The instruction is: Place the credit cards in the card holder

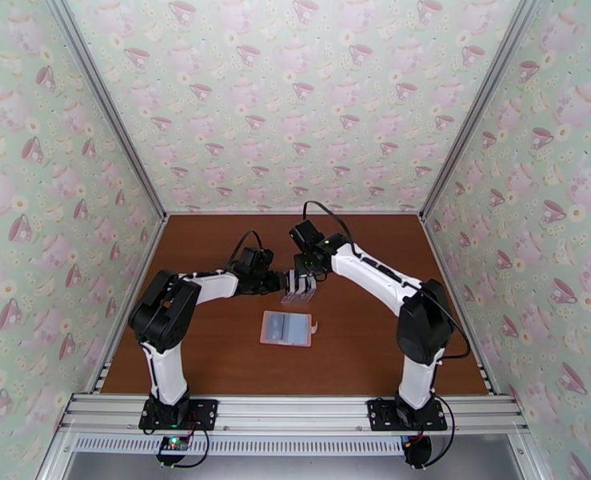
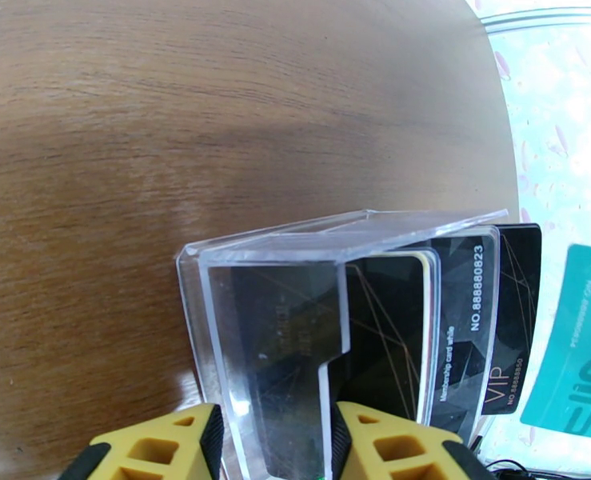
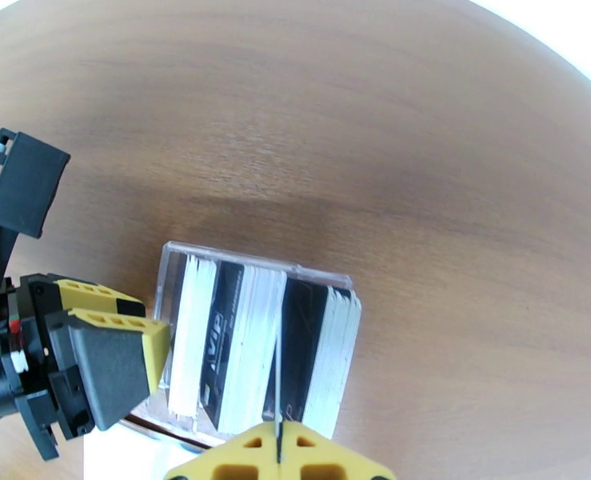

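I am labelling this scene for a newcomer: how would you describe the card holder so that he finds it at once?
On the brown table, look just nearer the arm bases than the spot where both arms meet. The card holder lies there opened flat. Unlike the clear rack of cards beyond it, it is pink-rimmed with grey-blue pockets.

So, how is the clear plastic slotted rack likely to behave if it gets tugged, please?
Probably light and apt to slide: the clear plastic slotted rack stands on a smooth wooden tabletop, with the left end effector gripping its end wall. Its straight walls suggest stiffness. Upright cards may tip it if the right end effector tugs its thin plastic card sideways.
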